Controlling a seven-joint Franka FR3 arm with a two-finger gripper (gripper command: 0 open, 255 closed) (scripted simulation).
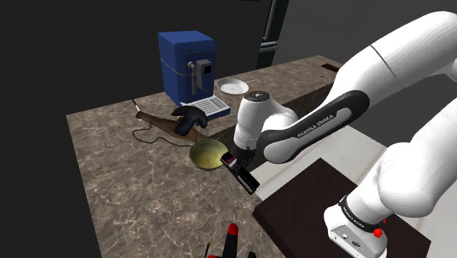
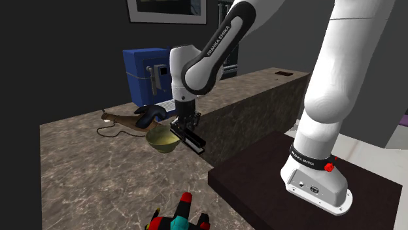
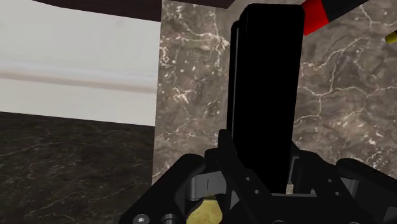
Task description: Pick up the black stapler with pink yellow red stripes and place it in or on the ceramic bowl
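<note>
On my marbled desk (image 1: 132,190) a blue machine (image 1: 187,66) stands at the back, a white dish (image 1: 233,86) beside it. Before it lie a black rounded thing (image 1: 189,119) and a brown thing (image 1: 151,119). A red-tipped toy (image 1: 232,236) lies well apart from them.
</note>
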